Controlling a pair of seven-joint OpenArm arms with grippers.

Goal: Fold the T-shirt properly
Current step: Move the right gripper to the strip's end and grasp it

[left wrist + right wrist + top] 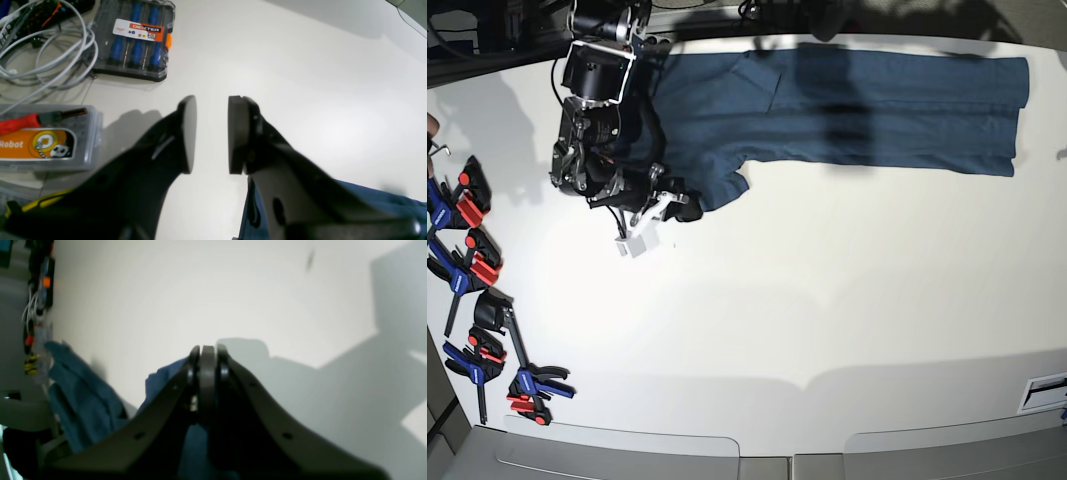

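The dark blue T-shirt (pixel 857 110) lies spread flat along the far edge of the white table (pixel 827 320), one sleeve (pixel 717 190) pointing toward the near side. My right gripper (pixel 689 212) sits at that sleeve's tip. In the right wrist view its pads are pressed together (pixel 207 353), with blue cloth (pixel 160 380) bunched against the left finger and showing under the fingers. My left gripper (pixel 211 133) hovers open over bare table with nothing between its pads. A strip of the T-shirt (pixel 383 200) lies just behind it. That arm does not show in the base view.
Beside the left gripper lie a screwdriver case (pixel 133 40), loose white cables (pixel 50 56) and a clear box with an orange label (pixel 43 143). Several blue and red clamps (pixel 472 260) line the table's left edge.
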